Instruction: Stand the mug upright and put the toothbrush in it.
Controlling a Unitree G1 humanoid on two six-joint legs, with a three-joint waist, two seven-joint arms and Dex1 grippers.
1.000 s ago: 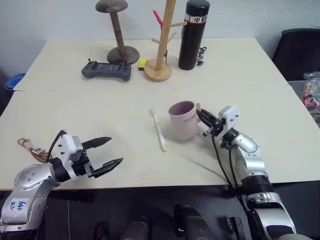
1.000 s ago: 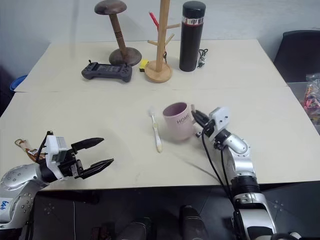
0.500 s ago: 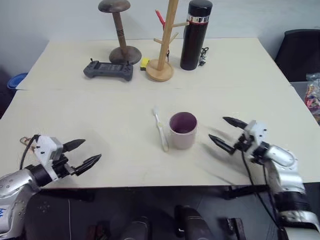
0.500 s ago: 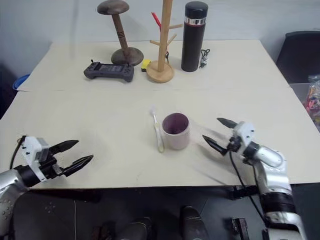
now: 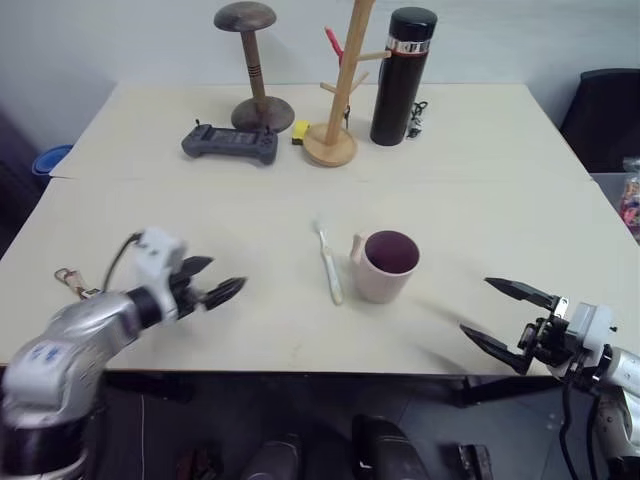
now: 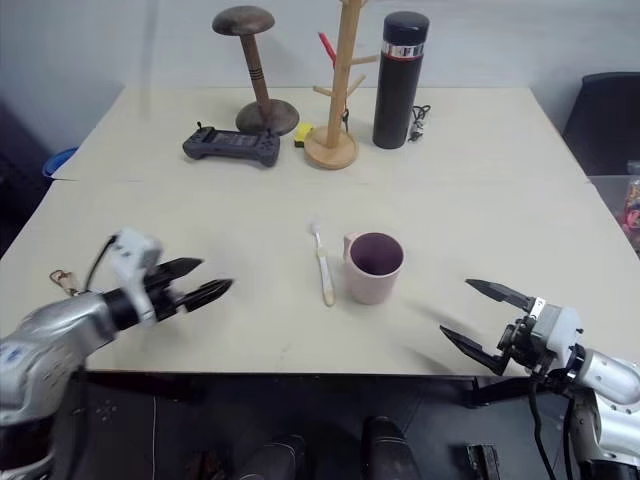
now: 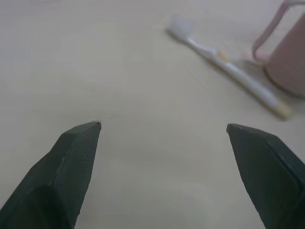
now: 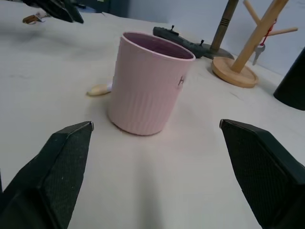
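Pink mug (image 5: 388, 266) upright, toothbrush (image 5: 329, 263) beside, handle tip visible, both grippers spread.

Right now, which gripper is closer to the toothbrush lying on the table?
Left. The left gripper hangs open to the toothbrush's left, pointing toward it with bare table between. The right gripper, also open, sits farther off, beyond the upright mug.

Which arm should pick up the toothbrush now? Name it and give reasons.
Left. The toothbrush lies on the left side of the upright mug, facing the open left gripper. The open right gripper would have to reach around the mug.
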